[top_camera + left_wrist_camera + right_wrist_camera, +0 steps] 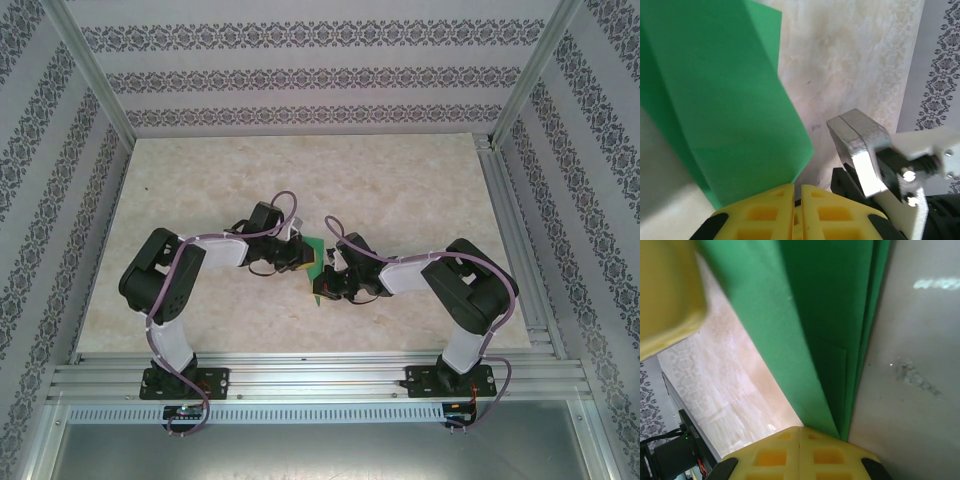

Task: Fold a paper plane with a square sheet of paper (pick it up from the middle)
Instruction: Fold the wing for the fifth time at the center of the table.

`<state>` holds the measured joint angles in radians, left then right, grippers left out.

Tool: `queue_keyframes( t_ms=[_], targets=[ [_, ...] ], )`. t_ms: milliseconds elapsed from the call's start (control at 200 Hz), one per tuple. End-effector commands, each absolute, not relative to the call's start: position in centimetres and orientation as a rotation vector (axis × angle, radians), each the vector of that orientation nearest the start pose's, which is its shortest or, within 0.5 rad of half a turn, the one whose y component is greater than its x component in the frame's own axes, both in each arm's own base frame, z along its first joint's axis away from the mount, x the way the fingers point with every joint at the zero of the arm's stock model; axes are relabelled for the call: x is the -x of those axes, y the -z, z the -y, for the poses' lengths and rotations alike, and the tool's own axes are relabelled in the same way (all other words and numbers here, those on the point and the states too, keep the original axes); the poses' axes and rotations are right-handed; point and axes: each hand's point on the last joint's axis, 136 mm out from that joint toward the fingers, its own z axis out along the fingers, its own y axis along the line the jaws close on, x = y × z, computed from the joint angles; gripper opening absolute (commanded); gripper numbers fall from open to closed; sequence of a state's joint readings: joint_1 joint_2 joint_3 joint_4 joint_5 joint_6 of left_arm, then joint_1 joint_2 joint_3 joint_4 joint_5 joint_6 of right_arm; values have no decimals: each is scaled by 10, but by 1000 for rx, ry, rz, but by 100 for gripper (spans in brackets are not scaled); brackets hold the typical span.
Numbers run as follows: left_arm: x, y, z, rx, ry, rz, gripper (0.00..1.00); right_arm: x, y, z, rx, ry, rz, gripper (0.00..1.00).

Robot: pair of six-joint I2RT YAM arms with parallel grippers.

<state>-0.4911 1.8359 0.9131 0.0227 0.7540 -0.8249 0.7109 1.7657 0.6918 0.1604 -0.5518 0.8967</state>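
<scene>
The square sheet of paper (315, 259) is bright green and partly folded, held up off the table between both arms at the middle. In the left wrist view the paper (725, 100) fans up and left from my left gripper (796, 194), whose yellow fingers stand together with just a hairline slit, the paper's corner running in at their tips. In the right wrist view the paper (830, 315) shows layered folds that narrow down into my right gripper (799, 432), shut on it. From above, the left gripper (298, 256) and right gripper (322, 285) nearly touch.
The beige marbled table (400, 190) stretches behind and to both sides of the arms. Aluminium frame posts and patterned walls (300, 80) close it in. The right arm's silver and white wrist parts (862, 145) sit close beside my left fingers.
</scene>
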Motion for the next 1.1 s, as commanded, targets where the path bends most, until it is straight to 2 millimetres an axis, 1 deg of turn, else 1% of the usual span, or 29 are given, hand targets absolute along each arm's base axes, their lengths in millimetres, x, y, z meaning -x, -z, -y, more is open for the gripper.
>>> queue_keyframes(
  t_ms=[0, 125, 230, 370, 530, 684, 844, 994, 1094],
  targets=[
    [-310, -43, 301, 73, 1464, -2708, 13, -205, 35, -283, -101, -1008, -3005, 0],
    [-314, -26, 298, 97, 1418, -2734, 12, -203, 36, -282, -95, -992, -3019, 0],
    [-322, -19, 294, 117, 1383, -2731, 11, -198, 39, -278, -75, -953, -3048, 0],
    [-338, -21, 286, 114, 1348, -2704, 11, -188, 45, -273, -36, -881, -3099, 0],
    [-356, -16, 275, 142, 1338, -2690, 11, -178, 51, -267, -31, -858, -3140, 0],
    [-375, -18, 270, 141, 1340, -2660, 12, -176, 51, -267, -22, -866, -3151, 0],
    [-395, -19, 258, 175, 1322, -2642, 12, -174, 52, -265, -13, -855, -3161, 0],
    [-406, -20, 253, 178, 1290, -2647, 13, -174, 50, -264, -12, -854, -3163, 0],
    [-412, -16, 252, 170, 1262, -2656, 13, -174, 50, -263, -13, -858, -3163, 0]
  ],
)
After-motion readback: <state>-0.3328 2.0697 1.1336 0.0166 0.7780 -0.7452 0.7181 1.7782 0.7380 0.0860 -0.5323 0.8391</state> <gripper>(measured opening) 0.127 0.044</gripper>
